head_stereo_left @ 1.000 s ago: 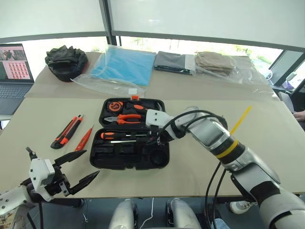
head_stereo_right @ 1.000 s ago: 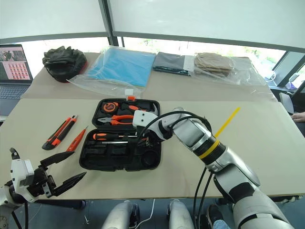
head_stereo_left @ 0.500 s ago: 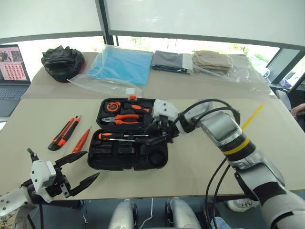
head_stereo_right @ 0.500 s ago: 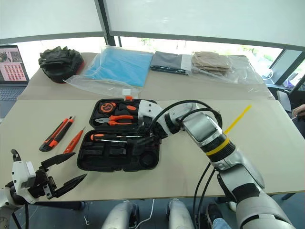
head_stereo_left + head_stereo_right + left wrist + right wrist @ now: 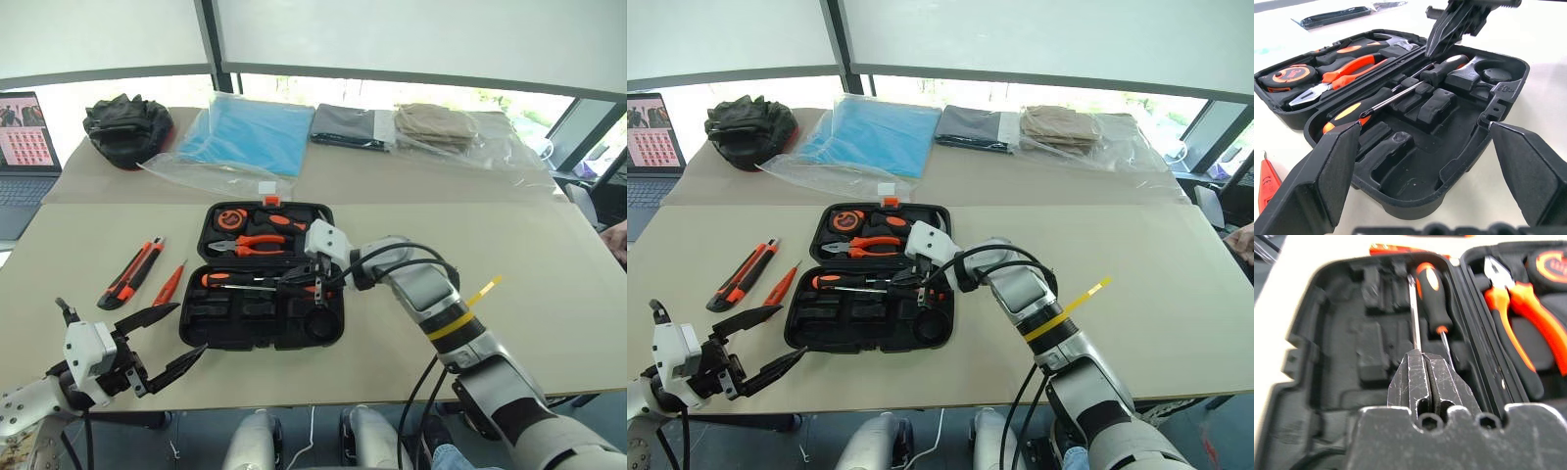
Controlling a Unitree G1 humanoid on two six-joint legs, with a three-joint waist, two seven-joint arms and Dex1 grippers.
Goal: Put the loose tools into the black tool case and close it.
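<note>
The black tool case lies open on the table. Two orange-and-black screwdrivers lie head to tail in its near half. My right gripper is shut and empty, its tip just above their shafts. A small dark round thing sits in the corner recess. On the table to the left of the case lie the utility knife and the slim orange pen-like tool. My left gripper stands open at the front left edge, pointing at the case, with nothing in it.
Orange pliers and a tape measure fill the case's far half. Behind it lie a black cloth bundle, a blue bagged sheet and bagged grey and beige cloths. A laptop stands far left.
My right gripper has gone from open to shut, and its tip has swung left and down over the screwdrivers. The left arm has kept still.
</note>
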